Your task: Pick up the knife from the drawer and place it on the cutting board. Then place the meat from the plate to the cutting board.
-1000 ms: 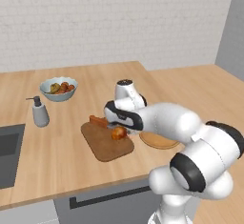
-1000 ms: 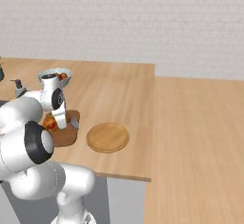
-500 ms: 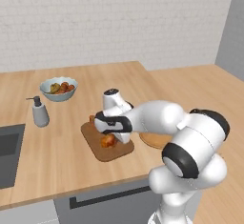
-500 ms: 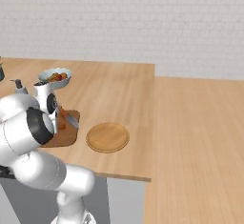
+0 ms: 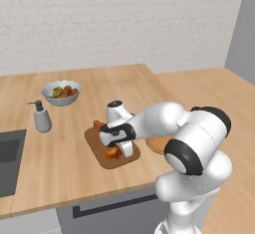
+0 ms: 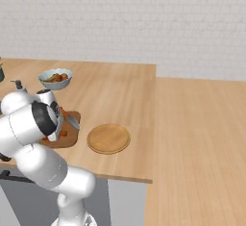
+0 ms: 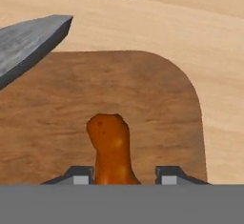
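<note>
meat on the board, gripper low over it

left base view: the gripper [image 5: 117, 149] is down at the cutting board [image 5: 97, 152], a brown rounded rectangle on the counter [image 5: 60, 168]. a small orange-brown piece of meat [image 5: 112, 153] sits on the board right under the hand. the reddish handle of the knife [image 5: 97, 125] shows at the board's far edge. part of the tan plate [image 5: 157, 145] shows behind the arm. a white bowl [image 5: 61, 92] of orange and green items and a grey soap bottle [image 5: 42, 117] stand well apart to the left.

right base view: the plate [image 6: 108, 138] is round, flat and bare, just beside the board [image 6: 67, 137]. the knife's grey blade [image 6: 72, 122] points toward the plate.

hand view: the meat [image 7: 111, 147] is golden-brown, narrow at the top, lying on the board [image 7: 157, 104]. it stands between the two finger tips [image 7: 169, 175], which sit apart with a gap to the right one; whether they grip it i cannot tell. the blade [image 7: 29, 44] lies at upper left.
</note>
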Robot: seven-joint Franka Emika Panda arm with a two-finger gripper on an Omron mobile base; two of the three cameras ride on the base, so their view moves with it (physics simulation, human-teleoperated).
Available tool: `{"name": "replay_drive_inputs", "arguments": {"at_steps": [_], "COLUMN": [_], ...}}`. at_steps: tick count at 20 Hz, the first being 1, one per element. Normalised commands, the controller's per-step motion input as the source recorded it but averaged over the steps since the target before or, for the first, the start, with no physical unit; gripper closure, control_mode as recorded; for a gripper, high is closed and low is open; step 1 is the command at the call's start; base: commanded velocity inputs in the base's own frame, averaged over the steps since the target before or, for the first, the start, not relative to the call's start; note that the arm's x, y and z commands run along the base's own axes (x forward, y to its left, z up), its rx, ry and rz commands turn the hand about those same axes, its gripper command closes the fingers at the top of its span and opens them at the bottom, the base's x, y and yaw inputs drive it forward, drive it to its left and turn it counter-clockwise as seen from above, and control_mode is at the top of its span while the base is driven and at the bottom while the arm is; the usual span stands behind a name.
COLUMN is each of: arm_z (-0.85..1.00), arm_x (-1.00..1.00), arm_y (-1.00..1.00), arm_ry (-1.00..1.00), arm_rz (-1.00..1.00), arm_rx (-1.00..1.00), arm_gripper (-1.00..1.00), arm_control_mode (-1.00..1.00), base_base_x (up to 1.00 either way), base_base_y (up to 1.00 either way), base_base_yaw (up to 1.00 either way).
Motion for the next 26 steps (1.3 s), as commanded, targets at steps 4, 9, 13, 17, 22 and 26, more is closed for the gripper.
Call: {"name": "replay_drive_inputs", "arguments": {"at_steps": [4,9,13,17,22,26], "arm_z": [0.27,0.63,0.99,1.0,0.7,0.34], "arm_x": [0.15,0.11,-0.37,-1.0,-1.0,-0.77], "arm_y": [0.0,0.0,-0.19,-0.73,-0.98,-1.0], "arm_ry": [0.0,0.0,-0.02,-0.03,0.0,0.02], "arm_rz": [-0.12,-0.09,-0.07,-0.04,-0.08,-0.13], "arm_rx": [0.0,0.0,0.03,0.07,0.01,0.0], "arm_gripper": [-1.0,-1.0,-1.0,-1.0,-1.0,-1.0], "arm_control_mode": [-1.0,-1.0,-1.0,-1.0,-1.0,-1.0], "base_base_x": [0.0,0.0,0.0,0.0,0.0,0.0], "base_base_y": [0.0,0.0,0.0,0.0,0.0,0.0], "base_base_yaw": [0.0,0.0,0.0,0.0,0.0,0.0]}}
